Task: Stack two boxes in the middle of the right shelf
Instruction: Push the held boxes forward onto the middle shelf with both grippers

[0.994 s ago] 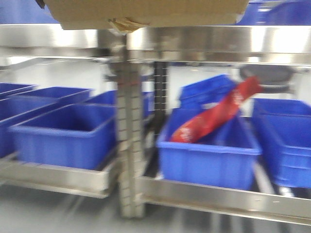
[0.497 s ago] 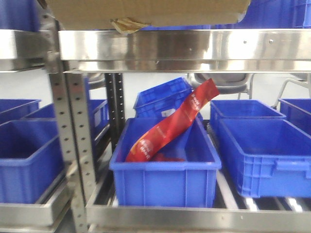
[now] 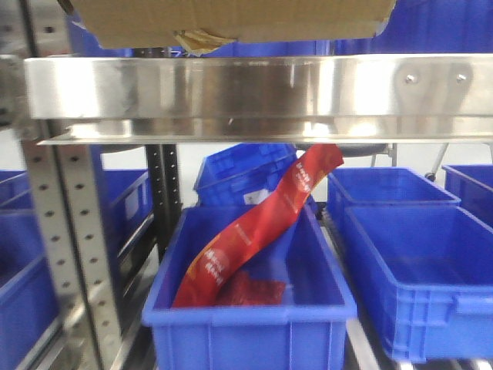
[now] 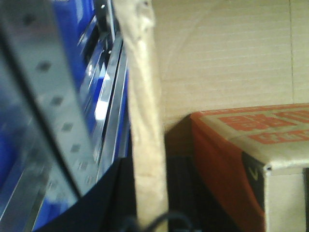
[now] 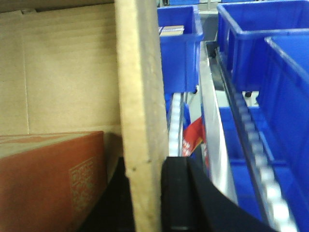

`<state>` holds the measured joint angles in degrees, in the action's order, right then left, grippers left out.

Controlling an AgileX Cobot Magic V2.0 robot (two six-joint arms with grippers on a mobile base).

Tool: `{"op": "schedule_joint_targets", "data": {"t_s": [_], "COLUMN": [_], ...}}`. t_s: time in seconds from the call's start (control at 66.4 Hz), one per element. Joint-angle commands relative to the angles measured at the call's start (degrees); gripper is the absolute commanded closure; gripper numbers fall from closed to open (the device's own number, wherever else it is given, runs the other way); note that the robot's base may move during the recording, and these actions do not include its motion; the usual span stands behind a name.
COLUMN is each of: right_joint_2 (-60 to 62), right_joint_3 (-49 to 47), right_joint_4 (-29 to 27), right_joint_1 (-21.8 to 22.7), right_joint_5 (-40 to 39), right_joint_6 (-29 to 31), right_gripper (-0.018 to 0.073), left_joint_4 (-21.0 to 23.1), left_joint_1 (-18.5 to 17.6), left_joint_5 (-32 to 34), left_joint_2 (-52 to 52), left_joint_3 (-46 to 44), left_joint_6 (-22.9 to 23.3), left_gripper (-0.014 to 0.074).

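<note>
I hold an open brown cardboard box (image 3: 231, 19) between both arms; only its underside shows at the top of the front view, above the steel shelf rail (image 3: 246, 96). My left gripper (image 4: 149, 193) is shut on the box's left side wall (image 4: 145, 121). My right gripper (image 5: 145, 193) is shut on the right side wall (image 5: 140, 96), with one black finger (image 5: 176, 193) outside it. An orange printed box (image 4: 227, 159) lies inside the cardboard box and also shows in the right wrist view (image 5: 48, 174).
Below the rail, a blue bin (image 3: 254, 331) holds a long red packet (image 3: 254, 231). More blue bins (image 3: 408, 262) stand to its right and behind. A perforated steel upright (image 3: 69, 254) stands at the left. Blue bins (image 5: 251, 43) and a roller track (image 5: 256, 154) lie beside the box.
The front view has shifted right and closer: the upright slid left, the shelf rail dropped lower and looms larger. The cardboard box stays fixed at the top of the view.
</note>
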<state>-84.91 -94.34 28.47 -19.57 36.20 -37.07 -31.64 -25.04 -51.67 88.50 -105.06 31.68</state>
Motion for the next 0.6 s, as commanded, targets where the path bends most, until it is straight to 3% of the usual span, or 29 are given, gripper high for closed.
{"op": "schedule_joint_targets", "data": {"t_s": [0.0,0.587], "right_joint_2": [1.0,1.0], "right_joint_3": [-1.0,-1.0], "right_joint_4": [1.1,1.1], "right_joint_1": [0.5,0.5], "right_joint_5": [-5.1,-5.1], "right_joint_6": [-0.6,-0.6], "right_gripper": [0.0711,0.0711], "left_joint_4": [-1.0,-1.0], "left_joint_1": [0.4,0.4], "left_joint_5": [0.4,0.4], "left_joint_2": [-0.5,-0.5], "left_joint_3": [-0.7,-0.7], "left_joint_6": [-0.2,-0.2], "left_gripper": [0.0707,0.0707]}}
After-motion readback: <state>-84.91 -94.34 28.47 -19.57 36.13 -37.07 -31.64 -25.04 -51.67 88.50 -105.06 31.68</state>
